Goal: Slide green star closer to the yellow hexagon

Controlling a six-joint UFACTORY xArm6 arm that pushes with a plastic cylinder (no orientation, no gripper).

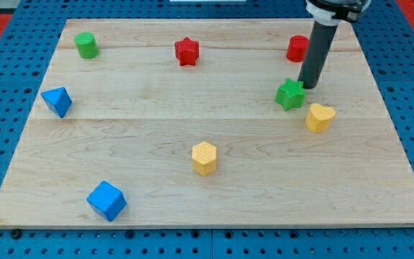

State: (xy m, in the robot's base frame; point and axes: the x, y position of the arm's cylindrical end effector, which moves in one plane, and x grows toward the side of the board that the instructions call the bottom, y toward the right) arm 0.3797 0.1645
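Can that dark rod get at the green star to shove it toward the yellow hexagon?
Probably yes. My tip is right against the green star on its upper-right side, opposite the yellow hexagon, and no block lies between the two.

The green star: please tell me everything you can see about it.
The green star is a small, solid-looking block with a matte green surface and blunt points. It lies flat on the wooden board, toward the view's right. My tip stands against its upper right side. The yellow heart lies near it, apart.
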